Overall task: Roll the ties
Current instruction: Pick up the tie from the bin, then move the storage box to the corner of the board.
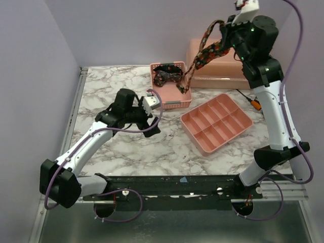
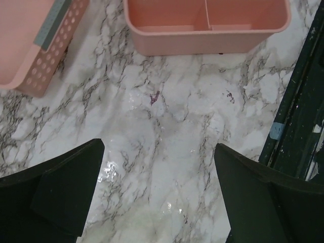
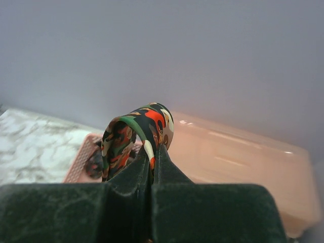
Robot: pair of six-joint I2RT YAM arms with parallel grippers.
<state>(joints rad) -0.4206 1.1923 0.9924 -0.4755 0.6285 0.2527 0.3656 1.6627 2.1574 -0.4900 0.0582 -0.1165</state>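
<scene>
My right pincer (image 3: 153,164), upper right of the overhead frame, was clenched on the flecked tie (image 1: 202,50), which trailed down-left toward the pink basket (image 1: 174,105). My left pincer (image 2: 158,149) hung released over the desk (image 2: 167,116).
</scene>
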